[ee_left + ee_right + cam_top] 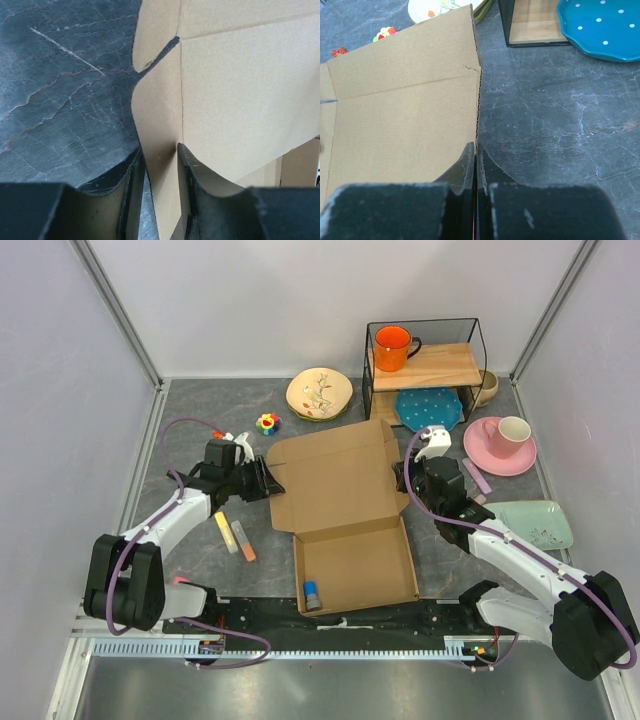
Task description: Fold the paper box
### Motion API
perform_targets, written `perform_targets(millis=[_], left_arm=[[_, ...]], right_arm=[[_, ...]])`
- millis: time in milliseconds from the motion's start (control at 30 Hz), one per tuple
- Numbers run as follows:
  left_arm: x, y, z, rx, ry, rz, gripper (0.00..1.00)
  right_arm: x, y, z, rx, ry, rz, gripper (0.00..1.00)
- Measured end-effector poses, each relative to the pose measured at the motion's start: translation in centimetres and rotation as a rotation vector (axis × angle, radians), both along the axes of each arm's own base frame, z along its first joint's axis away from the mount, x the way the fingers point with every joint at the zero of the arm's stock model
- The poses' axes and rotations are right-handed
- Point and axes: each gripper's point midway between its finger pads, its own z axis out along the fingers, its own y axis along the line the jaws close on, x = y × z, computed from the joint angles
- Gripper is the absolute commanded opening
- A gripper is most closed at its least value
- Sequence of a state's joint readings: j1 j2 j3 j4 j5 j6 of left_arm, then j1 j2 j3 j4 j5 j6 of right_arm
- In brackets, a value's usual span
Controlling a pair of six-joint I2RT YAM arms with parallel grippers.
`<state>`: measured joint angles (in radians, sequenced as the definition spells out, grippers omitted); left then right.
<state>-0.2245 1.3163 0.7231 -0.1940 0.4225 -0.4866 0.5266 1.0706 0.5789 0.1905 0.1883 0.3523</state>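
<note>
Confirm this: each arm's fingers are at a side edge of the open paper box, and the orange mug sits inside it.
One thing is wrong: the top view shows the orange mug on the wooden shelf, not inside the paper box. The left fingers and right fingers are each at a side edge.

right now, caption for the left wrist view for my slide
Left gripper straddling a side flap of the paper box over the dark marbled table
</note>
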Motion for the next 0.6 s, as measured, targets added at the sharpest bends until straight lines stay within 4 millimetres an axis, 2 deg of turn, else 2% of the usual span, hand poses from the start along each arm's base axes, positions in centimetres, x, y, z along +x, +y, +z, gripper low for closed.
perform_targets(millis=[167,233,300,467,600], left_arm=[[-0.1,-0.6,-0.1,-0.011,0.003,-0.033,0.20],[-0.1,-1.1,0.1,-0.013,-0.002,-0.053,0.19],[0.0,-1.4,0.3,-0.012,-0.010,-0.069,0.22],[0.3,-2.1,1.0,-0.009,-0.023,-0.117,0.43],[0.1,-2.2,1.0,-0.007,-0.011,-0.133,0.46]], right_arm=[[0.0,0.2,0.1,0.004,-0.002,0.008,0.00],[-0.1,0.2,0.1,0.004,-0.001,0.011,0.00],[-0.1,0.2,0.0,0.003,0.000,0.011,0.00],[-0.1,0.1,-0.1,-0.001,0.006,0.011,0.00],[-0.2,0.1,-0.2,-0.006,0.009,0.011,0.00]])
